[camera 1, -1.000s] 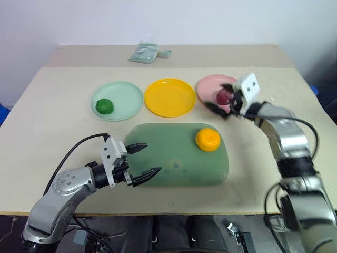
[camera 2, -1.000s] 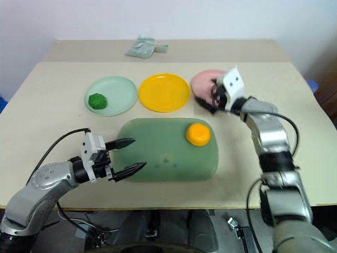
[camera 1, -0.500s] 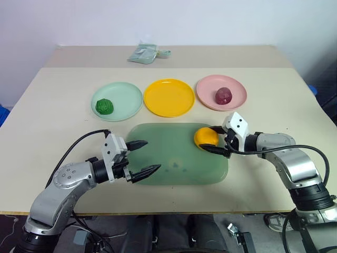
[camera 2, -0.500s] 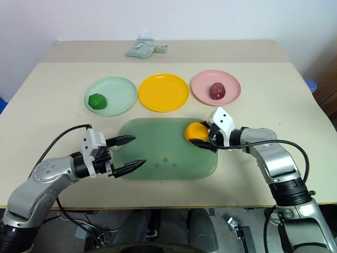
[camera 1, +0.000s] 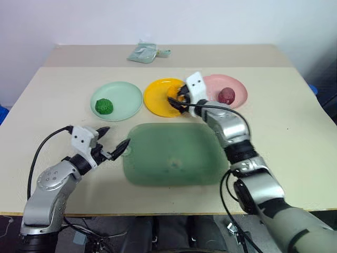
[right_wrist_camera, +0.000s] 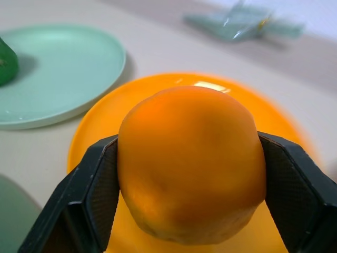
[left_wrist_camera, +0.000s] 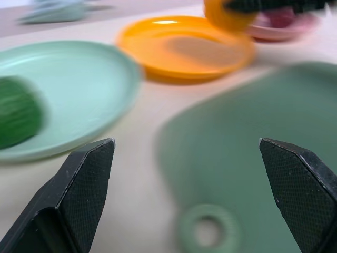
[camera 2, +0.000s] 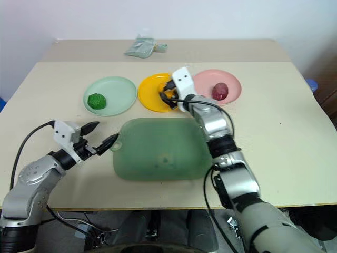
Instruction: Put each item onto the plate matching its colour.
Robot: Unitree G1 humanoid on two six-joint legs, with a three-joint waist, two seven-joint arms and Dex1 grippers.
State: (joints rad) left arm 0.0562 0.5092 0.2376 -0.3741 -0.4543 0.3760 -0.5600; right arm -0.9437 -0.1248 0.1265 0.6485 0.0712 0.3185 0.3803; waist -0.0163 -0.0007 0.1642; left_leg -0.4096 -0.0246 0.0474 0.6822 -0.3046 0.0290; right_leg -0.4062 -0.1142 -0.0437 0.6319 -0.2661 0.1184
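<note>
On the beige table, our right gripper (camera 1: 179, 98) pinches the round orange-yellow toy ball (right_wrist_camera: 190, 161) right above the shiny yellow plastic plate (camera 1: 158, 103); we only need to let go. Our left gripper (camera 1: 112, 141) sits wide open, holding nothing.

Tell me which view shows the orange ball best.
The right wrist view: the orange ball sits large and close, clamped between the right gripper's fingers over the yellow plate. Both eye views show it small and mostly hidden by that gripper. The left wrist view catches a blurred part of it at the frame's edge.
</note>
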